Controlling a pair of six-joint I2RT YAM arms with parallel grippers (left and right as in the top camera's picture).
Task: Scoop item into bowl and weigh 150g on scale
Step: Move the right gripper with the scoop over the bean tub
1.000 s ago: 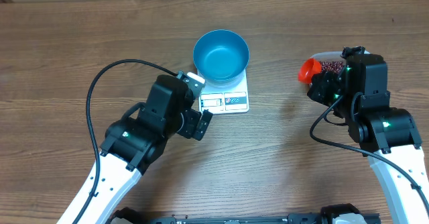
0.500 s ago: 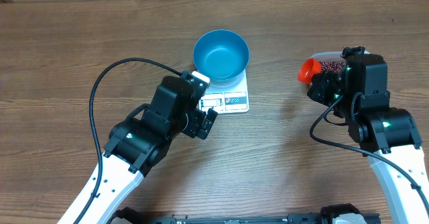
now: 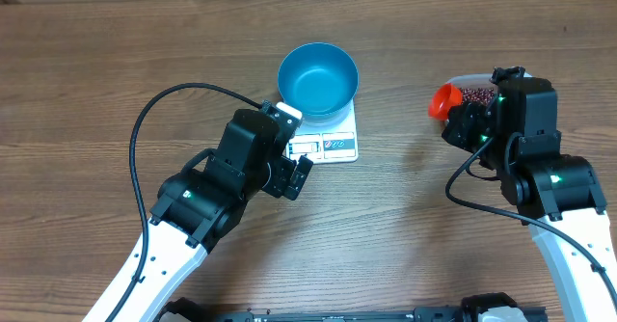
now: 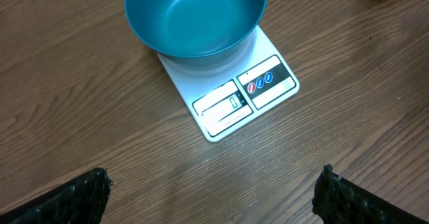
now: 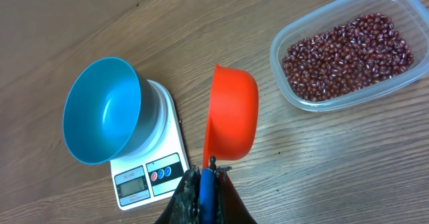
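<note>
blue bowl (image 3: 318,78) sits on the scale (image 3: 333,147); right gripper (image 5: 204,189) clamps orange scoop (image 5: 231,113).

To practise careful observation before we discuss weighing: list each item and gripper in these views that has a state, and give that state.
blue bowl: empty, sitting on the scale.
scale: carrying the blue bowl; display too small to read.
orange scoop: tipped on its side, no beans seen in it.
clear tub: lidless, holding beans.
beans: piled in the clear tub.
left gripper: open, holding nothing.
right gripper: shut on the orange scoop.
</note>
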